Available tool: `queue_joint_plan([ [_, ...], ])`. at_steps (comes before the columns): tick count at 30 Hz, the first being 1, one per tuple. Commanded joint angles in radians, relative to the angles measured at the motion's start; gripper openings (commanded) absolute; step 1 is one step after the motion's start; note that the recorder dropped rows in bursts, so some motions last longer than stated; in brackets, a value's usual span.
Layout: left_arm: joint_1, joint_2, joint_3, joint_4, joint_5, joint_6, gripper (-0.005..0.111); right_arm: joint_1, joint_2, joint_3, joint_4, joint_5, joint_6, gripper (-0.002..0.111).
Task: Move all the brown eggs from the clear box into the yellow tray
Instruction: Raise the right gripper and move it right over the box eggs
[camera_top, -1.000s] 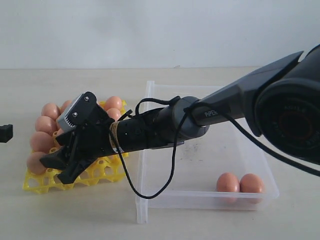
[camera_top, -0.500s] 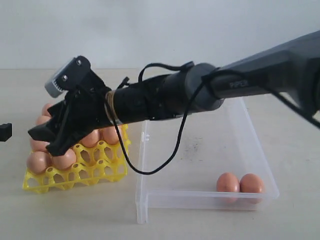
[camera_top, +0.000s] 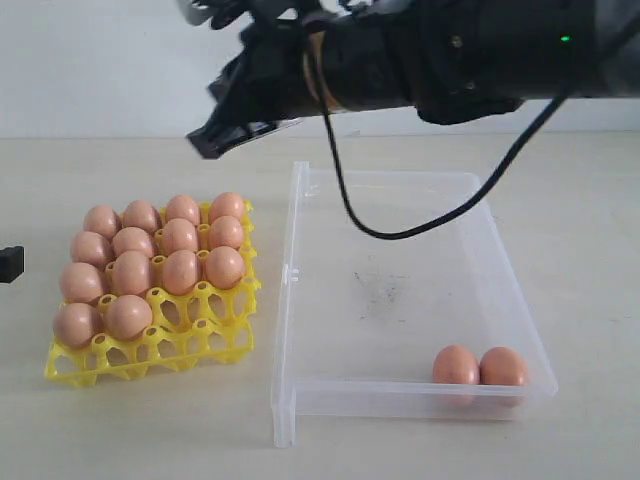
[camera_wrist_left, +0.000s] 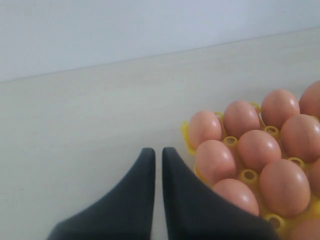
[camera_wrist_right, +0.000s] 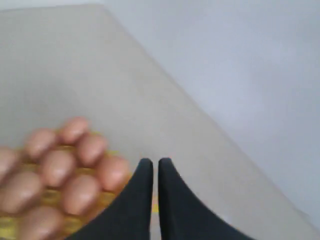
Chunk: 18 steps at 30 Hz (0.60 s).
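The yellow tray (camera_top: 215, 345) sits at the left and holds several brown eggs (camera_top: 180, 271) in its back rows; front cups are bare. Two brown eggs (camera_top: 456, 365) lie side by side in the near right corner of the clear box (camera_top: 400, 250). My right gripper (camera_top: 207, 143) hangs high above the tray, shut and holding nothing. Its wrist view shows shut fingers (camera_wrist_right: 151, 161) over blurred eggs (camera_wrist_right: 57, 167). My left gripper (camera_wrist_left: 158, 150) is shut and empty beside the tray's eggs (camera_wrist_left: 215, 160). Only its dark tip (camera_top: 9, 265) shows at the left edge.
The right arm and its black cable (camera_top: 400, 232) span the top of the exterior view, the cable looping down over the box's back half. A beige tabletop (camera_top: 130, 430) surrounds the tray and the box, with a white wall behind.
The right gripper has risen from just over the tray's front left to high above it, swinging to the right. Its fingers went from spread to shut. The left gripper has not moved.
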Motion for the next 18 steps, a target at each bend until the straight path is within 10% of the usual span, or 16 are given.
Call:
queue_joint_plan([
  [1, 0.002, -0.008, 0.004, -0.002, 0.0, 0.0, 0.004, -0.012, -0.091, 0.127, 0.093, 0.601, -0.311, 0.0],
  [5, 0.002, -0.008, 0.004, -0.002, 0.0, 0.0, 0.004, -0.034, -0.096, 0.135, 0.412, 1.029, -0.863, 0.0],
  [18, 0.002, -0.008, 0.004, -0.002, 0.001, -0.014, 0.004, -0.22, -0.094, 0.129, 1.79, 0.992, -1.51, 0.0],
])
